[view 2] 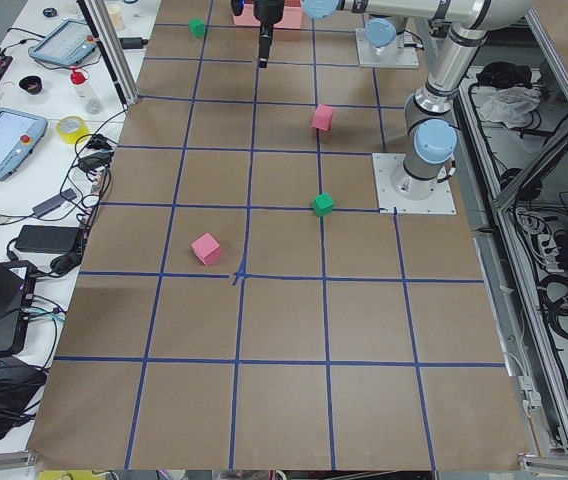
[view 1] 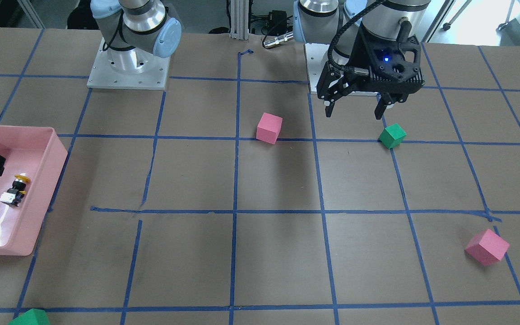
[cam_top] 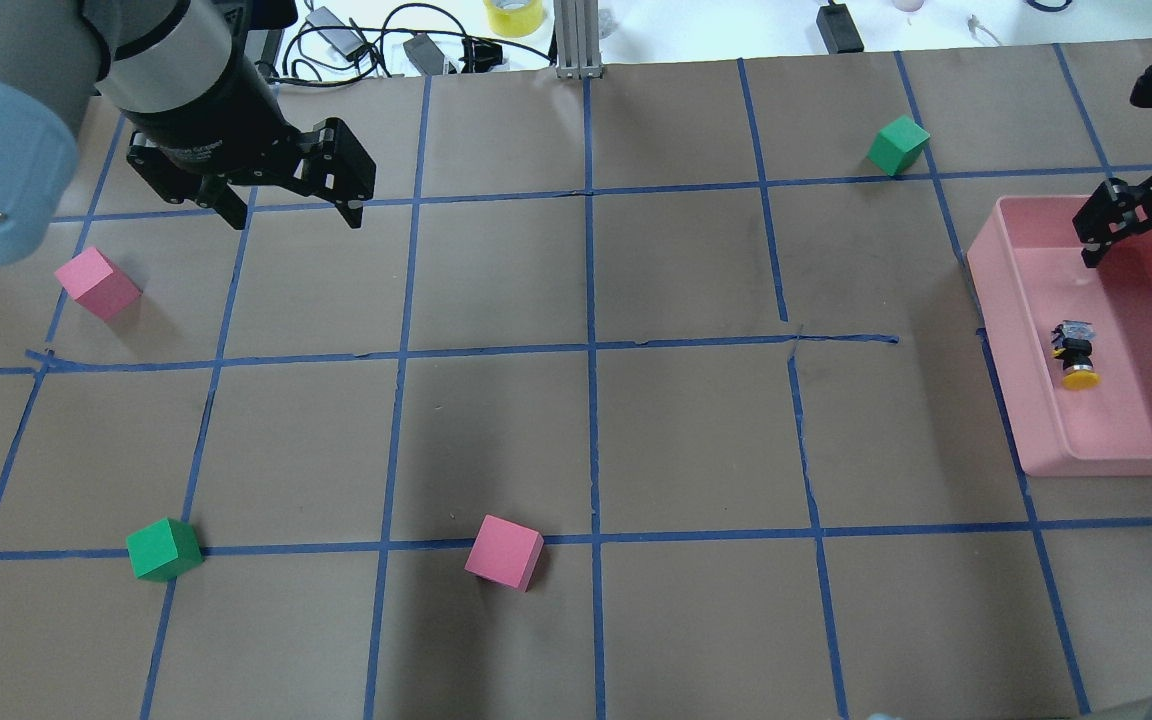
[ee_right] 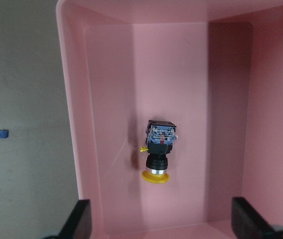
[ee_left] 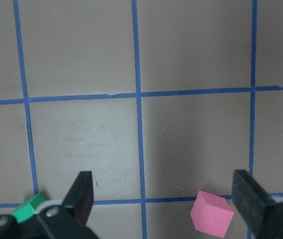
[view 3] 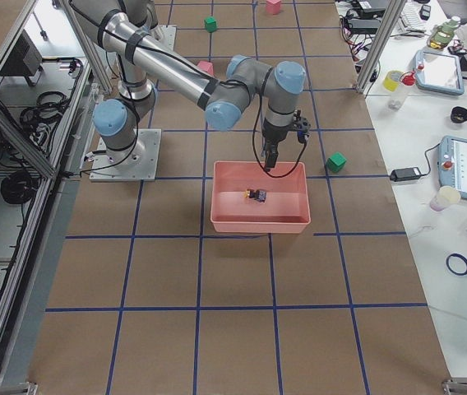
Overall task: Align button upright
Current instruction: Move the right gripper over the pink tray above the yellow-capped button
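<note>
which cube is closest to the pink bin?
The green cube just beyond the pink bin's corner, on the robot's right side. The other green cube and both pink cubes lie at the table's middle or left.

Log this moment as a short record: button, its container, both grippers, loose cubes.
button: lying on its side, yellow cap not facing up
container: pink bin; the button rests on its floor, apart from the walls
right gripper: open, above the bin, not touching the button
left gripper: open, empty, above the table
pink cubes: two on the table
green cubes: two on the table
task state: button not yet upright
</note>
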Tool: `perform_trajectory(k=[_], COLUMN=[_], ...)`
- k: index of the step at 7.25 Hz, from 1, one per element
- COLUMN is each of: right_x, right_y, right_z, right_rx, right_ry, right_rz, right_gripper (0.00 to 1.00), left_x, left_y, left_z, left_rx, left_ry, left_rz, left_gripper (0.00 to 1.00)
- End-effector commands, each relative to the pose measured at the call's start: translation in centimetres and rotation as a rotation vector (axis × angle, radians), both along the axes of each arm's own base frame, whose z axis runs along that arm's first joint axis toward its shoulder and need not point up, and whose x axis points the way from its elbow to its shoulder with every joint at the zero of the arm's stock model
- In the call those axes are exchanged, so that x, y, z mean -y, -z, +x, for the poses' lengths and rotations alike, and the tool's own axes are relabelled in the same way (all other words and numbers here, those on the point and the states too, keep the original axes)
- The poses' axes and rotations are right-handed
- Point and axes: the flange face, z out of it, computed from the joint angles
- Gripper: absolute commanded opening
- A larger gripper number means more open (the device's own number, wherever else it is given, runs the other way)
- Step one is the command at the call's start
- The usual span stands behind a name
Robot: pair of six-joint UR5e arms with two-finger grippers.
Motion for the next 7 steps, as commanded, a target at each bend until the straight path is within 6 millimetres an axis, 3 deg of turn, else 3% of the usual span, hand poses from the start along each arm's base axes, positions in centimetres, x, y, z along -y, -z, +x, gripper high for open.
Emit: perform_trajectory(k=[1,3,5,7], right_x=[-0.4,-0.5,-0.7,-0.4], right_y=[4.7,7.7,10.3,11.5], right_z=[-1.3,-1.9,-4.8,-5.3], right_rx=[-0.003,-0.009,0.004,0.006], right_ry=[0.016,0.022,0.059,0.030], right_rz=[-0.014,-0.017,-0.002,-0.003], right_gripper=[1.00,1.00,1.00,1.00], left_x=[0.0,0.0,0.0,0.0], left_y=[-0.1,-0.1,-0.1,-0.1], left_z=[0.0,0.0,0.0,0.0], left_rx=[0.000,0.001,0.000,0.000], left_ry=[0.001,0.000,0.000,0.001], left_rz=[-0.001,-0.001,-0.001,-0.001], left_gripper=[1.00,1.00,1.00,1.00])
